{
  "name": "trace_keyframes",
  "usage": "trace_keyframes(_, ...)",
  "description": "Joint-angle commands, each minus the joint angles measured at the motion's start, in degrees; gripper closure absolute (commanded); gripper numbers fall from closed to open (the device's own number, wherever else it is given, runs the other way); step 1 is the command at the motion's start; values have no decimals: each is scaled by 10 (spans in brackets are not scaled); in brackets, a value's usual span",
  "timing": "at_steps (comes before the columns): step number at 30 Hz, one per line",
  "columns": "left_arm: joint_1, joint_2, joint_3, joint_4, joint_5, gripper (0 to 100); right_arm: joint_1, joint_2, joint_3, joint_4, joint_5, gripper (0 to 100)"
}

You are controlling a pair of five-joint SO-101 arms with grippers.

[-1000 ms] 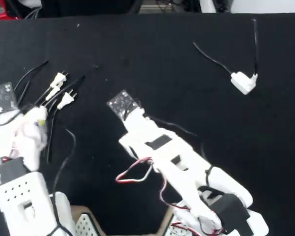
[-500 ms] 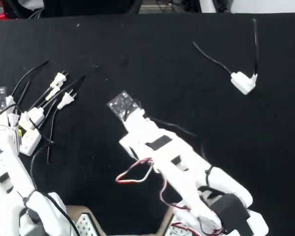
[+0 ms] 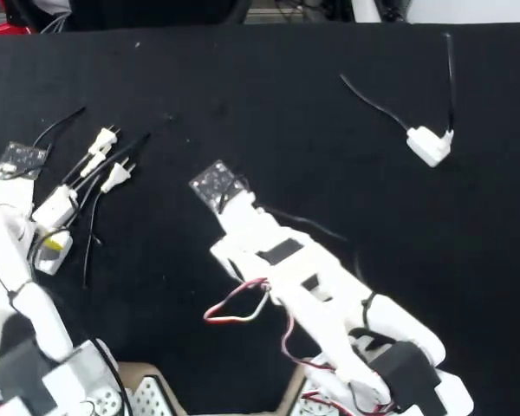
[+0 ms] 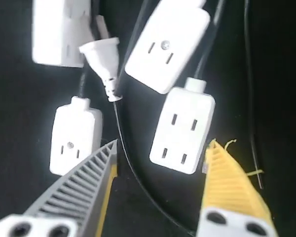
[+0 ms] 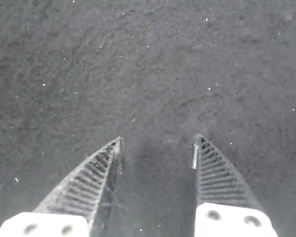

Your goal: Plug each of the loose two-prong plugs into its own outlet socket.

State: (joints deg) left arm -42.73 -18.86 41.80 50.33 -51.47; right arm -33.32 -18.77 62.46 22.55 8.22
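Note:
Three loose white two-prong plugs (image 3: 104, 158) lie with their black cords at the table's left. Beside them are white outlet sockets (image 3: 55, 206), and my left arm (image 3: 9, 234) stands over that cluster. In the left wrist view my left gripper (image 4: 163, 145) is open above several sockets, nearest a four-slot socket (image 4: 182, 129) and a smaller one (image 4: 74, 140). One plug (image 4: 101, 54) lies among them. Another white socket (image 3: 429, 145) sits far right. My right gripper (image 5: 158, 140) is open over bare black cloth.
The right arm (image 3: 312, 295) stretches across the table's middle, its red and white wires looping at its side. Black cords (image 3: 377, 106) trail from the far-right socket toward the back edge. Cords also run under the left arm.
My left arm has swung and come down lower over the sockets at the left. The right arm and the far-right socket have not moved.

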Motion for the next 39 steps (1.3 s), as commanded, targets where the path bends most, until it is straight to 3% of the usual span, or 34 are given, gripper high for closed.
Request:
trace_keyframes(1,28,80,-95,32,-22,718,-7,-22,0,-13,1,783)
trace_keyframes(12,58,236,-155,39,-19,722,-7,-22,0,-13,1,783)
trace_keyframes(15,63,230,-167,84,5,808,-7,-22,0,-13,1,783)
trace_keyframes(18,75,212,-174,127,38,981,-7,-22,0,-13,1,783)
trace_keyframes(20,87,194,-171,154,59,941,-7,-22,0,-13,1,783)
trace_keyframes(22,102,171,-175,184,82,972,-7,-22,0,-13,1,783)
trace_keyframes(28,168,29,-177,269,229,970,62,-27,-5,-13,-4,783)
trace_keyframes(32,238,-62,-171,295,347,970,126,-27,-20,-11,-78,783)
trace_keyframes(35,300,-90,-149,273,439,970,178,-27,-29,-11,-129,783)
trace_keyframes(39,386,-75,-101,205,510,967,225,-27,-34,-13,-145,783)
